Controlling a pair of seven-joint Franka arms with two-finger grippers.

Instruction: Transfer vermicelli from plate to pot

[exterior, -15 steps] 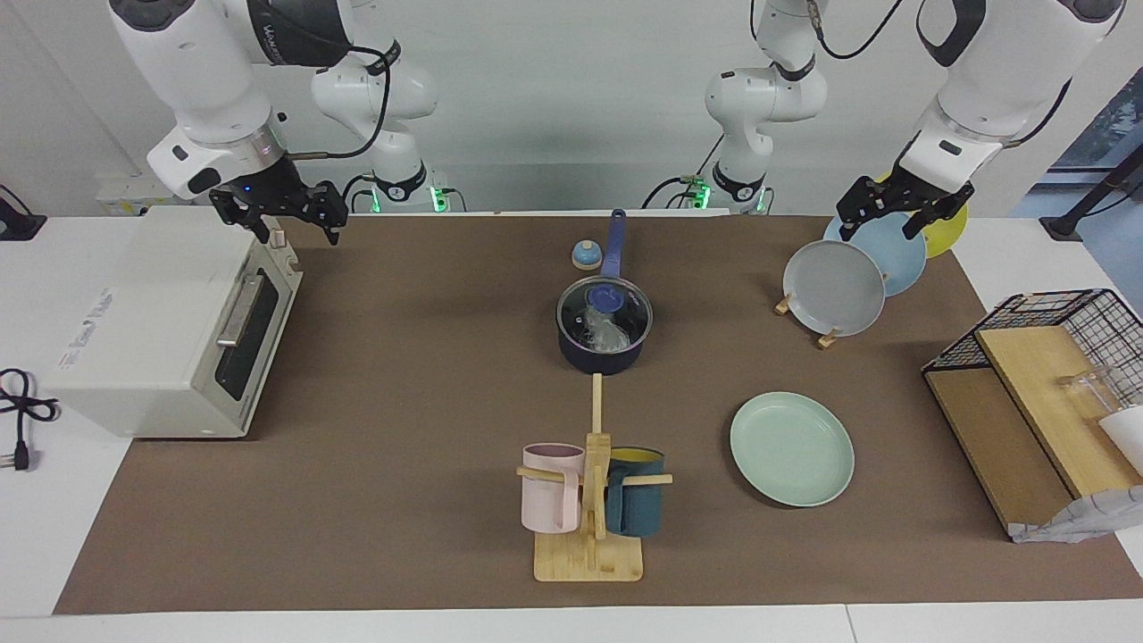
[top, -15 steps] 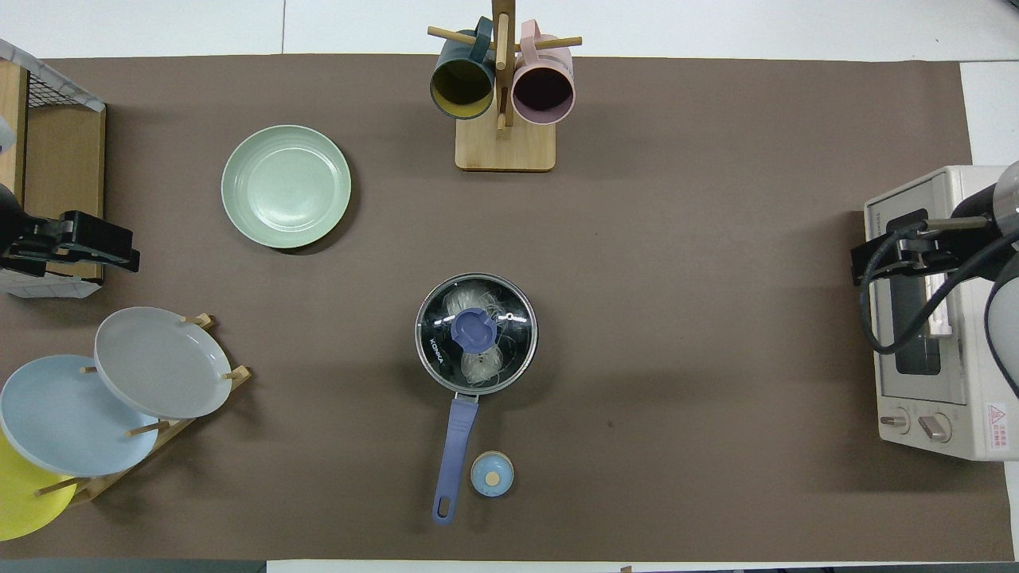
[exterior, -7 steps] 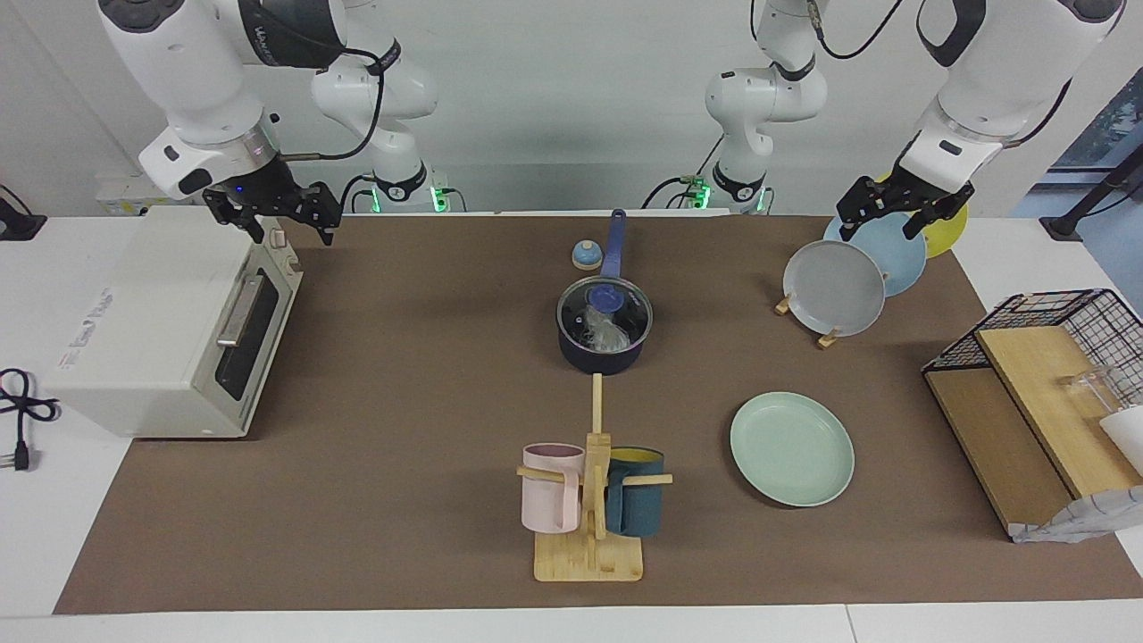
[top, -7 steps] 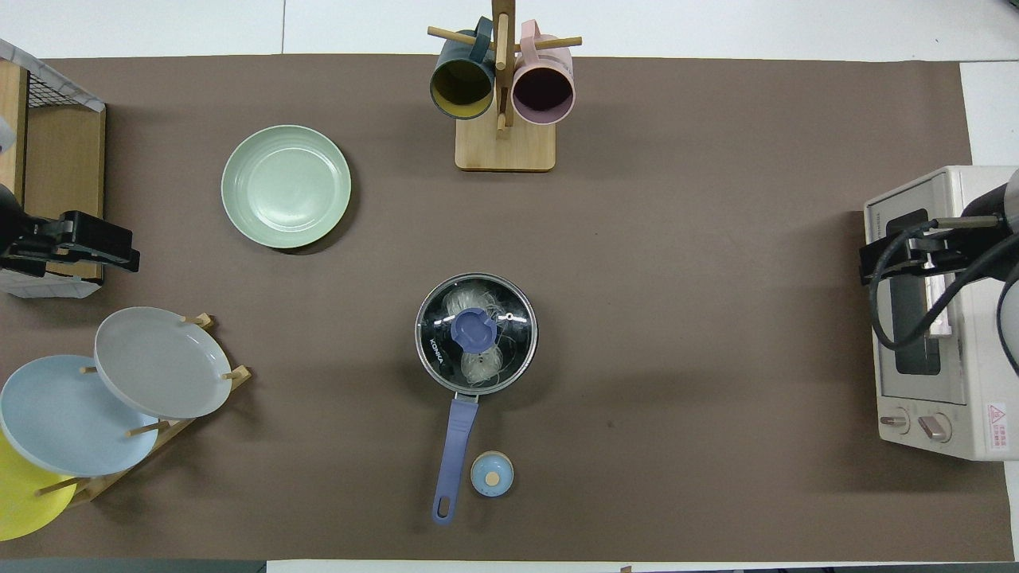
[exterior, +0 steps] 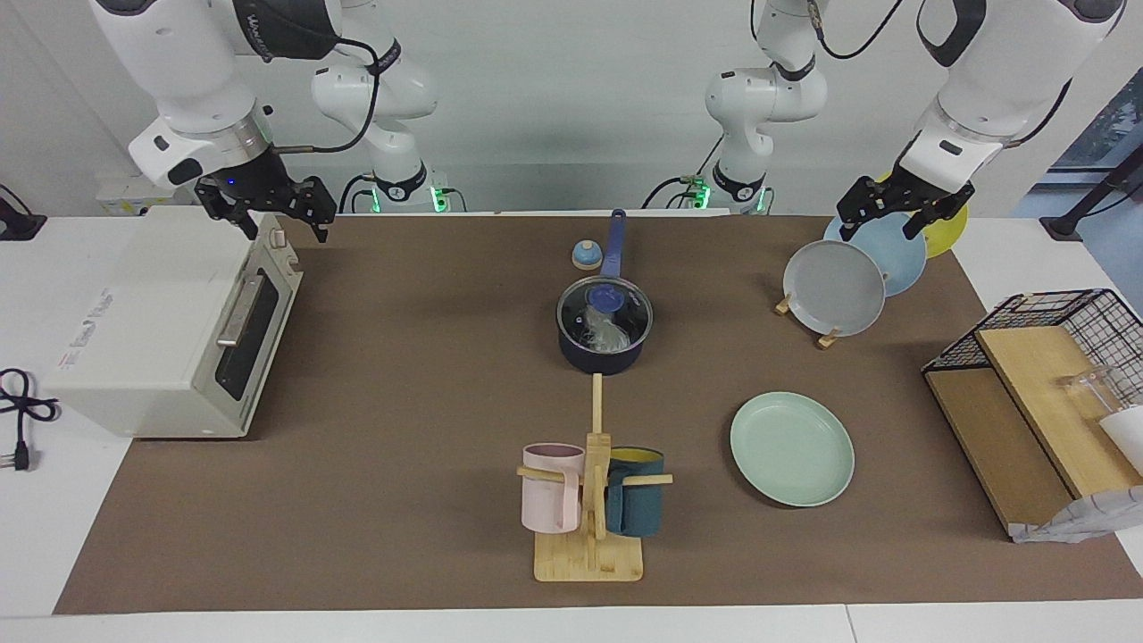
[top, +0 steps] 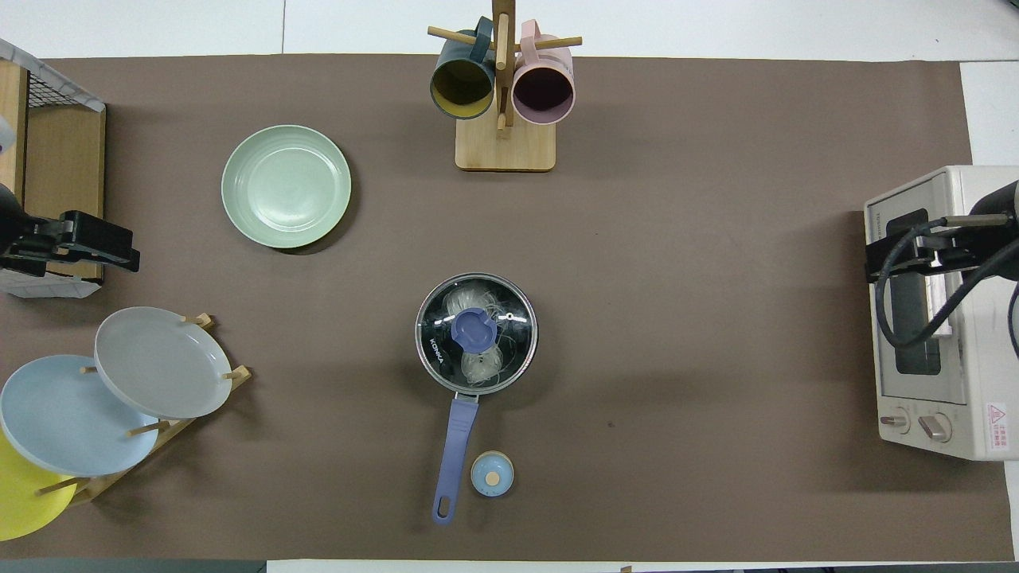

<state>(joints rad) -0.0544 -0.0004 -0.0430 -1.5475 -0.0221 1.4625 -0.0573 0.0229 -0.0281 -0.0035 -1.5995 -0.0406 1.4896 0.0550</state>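
The yellow plate [top: 16,497] ran off the overhead edge; the glass lid [exterior: 604,314] veiled the vermicelli [exterior: 610,333].

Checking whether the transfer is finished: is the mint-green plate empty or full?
Empty: the plate shows only bare surface, and the vermicelli lies under the pot's glass lid.

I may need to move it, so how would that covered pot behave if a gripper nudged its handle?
The pot would probably swivel, since its long handle juts off-centre. Its glass lid only rests on top, so it may slide or rattle.
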